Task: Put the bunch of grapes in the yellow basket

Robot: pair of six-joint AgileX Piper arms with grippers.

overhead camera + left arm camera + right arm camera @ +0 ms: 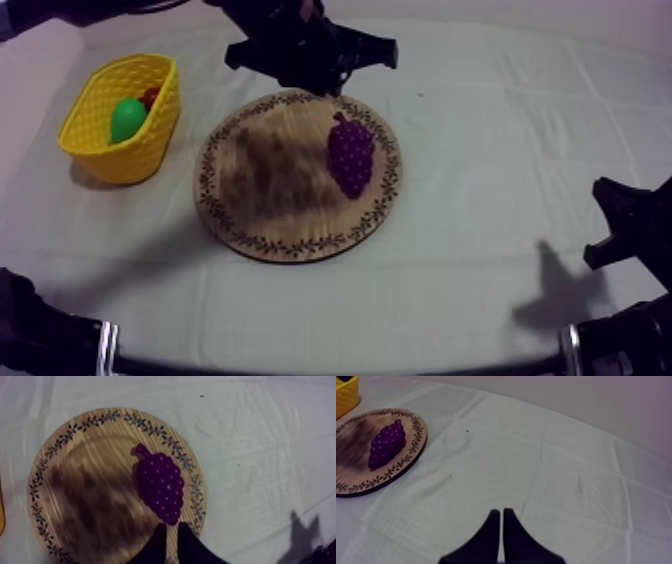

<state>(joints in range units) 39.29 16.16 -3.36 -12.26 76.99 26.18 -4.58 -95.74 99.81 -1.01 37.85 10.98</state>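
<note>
Bunch of grapes [351, 155] lies flat on the round wooden board [270, 180], on the half toward my right arm, stalk end pointing at the far rim and its side just inside the patterned border. Board sits mid-table on the grey-white cloth [480, 150]. Yellow basket [110, 160] stands on the cloth at my left side, near the board's rim and not touching it; inside it a green pear [126, 118] and, behind the pear, a small red fruit [150, 96], partly hidden. Left gripper [170, 532]: both black fingers slightly apart with a narrow gap, nothing between them, nothing held. In the left wrist view the tips sit right at the narrow bottom end of the bunch, over the board near its border; contact with the grapes cannot be told. From the top view the left arm enters at the upper left and hangs over the board's far rim, just beyond the stalk. Right gripper [501, 522]: fingers closed against each other, empty, over bare cloth. In the right wrist view the board and grapes are well apart from it, with a corner of the basket beyond the board. In the top view the right arm sits low at the right edge, its shadow [555, 285] on the cloth beside it.
</note>
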